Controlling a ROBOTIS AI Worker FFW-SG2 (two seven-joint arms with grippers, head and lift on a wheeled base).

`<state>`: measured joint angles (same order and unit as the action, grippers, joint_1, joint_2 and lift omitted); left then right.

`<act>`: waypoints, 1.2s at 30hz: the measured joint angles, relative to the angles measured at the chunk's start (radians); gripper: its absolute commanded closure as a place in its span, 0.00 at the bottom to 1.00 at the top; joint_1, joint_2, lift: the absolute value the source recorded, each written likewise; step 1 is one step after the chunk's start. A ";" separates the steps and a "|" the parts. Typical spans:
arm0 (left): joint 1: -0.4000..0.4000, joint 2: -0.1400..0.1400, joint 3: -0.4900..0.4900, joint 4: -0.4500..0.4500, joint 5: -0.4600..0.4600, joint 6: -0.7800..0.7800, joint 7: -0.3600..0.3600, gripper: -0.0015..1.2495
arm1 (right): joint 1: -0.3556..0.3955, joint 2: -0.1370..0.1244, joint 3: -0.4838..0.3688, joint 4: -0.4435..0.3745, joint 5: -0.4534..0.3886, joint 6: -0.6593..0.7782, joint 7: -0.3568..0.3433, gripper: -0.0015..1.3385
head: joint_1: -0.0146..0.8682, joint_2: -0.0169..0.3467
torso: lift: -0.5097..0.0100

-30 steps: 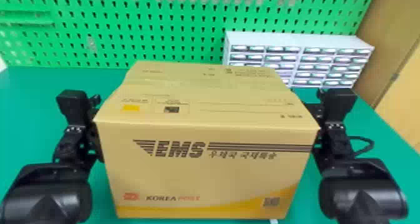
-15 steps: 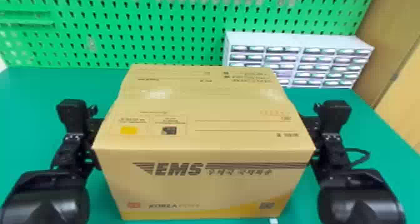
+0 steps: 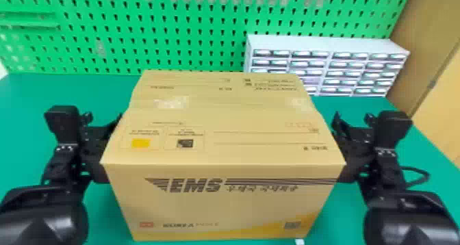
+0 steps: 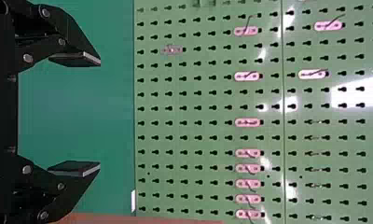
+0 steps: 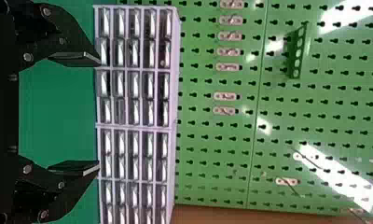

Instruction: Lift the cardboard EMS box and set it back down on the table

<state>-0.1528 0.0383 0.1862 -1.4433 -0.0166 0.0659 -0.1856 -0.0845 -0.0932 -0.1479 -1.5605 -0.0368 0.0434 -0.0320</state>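
The large tan cardboard EMS box [image 3: 222, 206] seems to rest on the flat green surface [image 3: 99, 90]. Probably the task is almost finished; only withdrawing is left. The wrist views show the black 2-finger left pincer [image 4: 100, 115] and the similar right pincer [image 5: 100, 113], each wide open and empty; the head view shows the box between them.

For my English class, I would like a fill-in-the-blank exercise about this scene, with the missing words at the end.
The EMS box is made of ____. It is ____ the left gripper and the right gripper. Both grippers are not shut but ____. The pegboard behind the box is ____ in colour.
Missing words: cardboard; between; open; green.
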 measured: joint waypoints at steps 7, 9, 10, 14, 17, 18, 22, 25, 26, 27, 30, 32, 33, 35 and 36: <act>0.013 0.000 0.032 -0.017 0.007 0.000 0.000 0.37 | 0.053 0.003 -0.047 -0.054 -0.012 0.008 0.000 0.36 | 0.78 0.01 | 0.80; 0.018 0.000 0.036 -0.021 0.007 0.000 0.000 0.37 | 0.069 0.004 -0.056 -0.065 -0.017 0.008 0.000 0.36 | 0.78 0.01 | 0.80; 0.021 0.000 0.039 -0.025 0.008 0.000 0.000 0.37 | 0.079 0.004 -0.061 -0.072 -0.019 0.009 0.000 0.36 | 0.78 0.01 | 0.80; 0.034 0.000 0.049 -0.039 0.021 0.000 0.000 0.37 | 0.102 0.004 -0.071 -0.087 -0.023 0.009 0.000 0.36 | 0.78 0.01 | 0.80; 0.041 0.000 0.054 -0.049 0.031 0.000 0.000 0.37 | 0.110 0.004 -0.075 -0.092 -0.029 0.009 0.000 0.36 | 0.78 0.01 | 0.80; 0.042 0.000 0.054 -0.052 0.034 0.000 0.000 0.37 | 0.111 0.004 -0.077 -0.093 -0.033 0.009 0.000 0.36 | 0.78 0.01 | 0.80; 0.044 0.000 0.050 -0.054 0.037 0.000 0.000 0.37 | 0.115 0.005 -0.080 -0.094 -0.046 0.005 0.000 0.36 | 0.78 0.01 | 0.80; 0.044 0.000 0.049 -0.055 0.038 0.001 0.000 0.37 | 0.116 0.006 -0.080 -0.095 -0.046 0.002 0.000 0.36 | 0.78 0.01 | 0.80; 0.044 0.000 0.049 -0.055 0.039 0.001 0.000 0.37 | 0.116 0.006 -0.079 -0.096 -0.044 0.002 0.000 0.36 | 0.78 0.01 | 0.80; 0.045 0.000 0.049 -0.055 0.039 0.001 0.000 0.37 | 0.116 0.005 -0.078 -0.097 -0.042 0.001 0.000 0.36 | 0.78 0.01 | 0.80; 0.049 0.000 0.048 -0.055 0.041 0.001 0.000 0.37 | 0.116 0.001 -0.071 -0.100 -0.036 0.001 0.000 0.36 | 0.78 0.01 | 0.80; 0.051 0.000 0.049 -0.055 0.044 0.001 0.000 0.37 | 0.116 -0.002 -0.067 -0.100 -0.033 0.001 0.000 0.36 | 0.78 0.01 | 0.80; 0.053 0.000 0.049 -0.055 0.045 0.001 0.000 0.37 | 0.116 -0.002 -0.066 -0.101 -0.031 0.001 0.000 0.36 | 0.78 0.01 | 0.80; 0.055 0.000 0.049 -0.057 0.047 0.002 0.000 0.37 | 0.116 -0.002 -0.063 -0.101 -0.027 0.001 0.000 0.36 | 0.78 0.01 | 0.80; 0.056 0.000 0.049 -0.058 0.048 0.002 0.000 0.37 | 0.116 -0.002 -0.062 -0.101 -0.024 0.001 0.000 0.36 | 0.78 0.01 | 0.80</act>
<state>-0.0971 0.0383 0.2351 -1.5014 0.0311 0.0675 -0.1856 0.0314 -0.0951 -0.2102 -1.6613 -0.0611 0.0445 -0.0321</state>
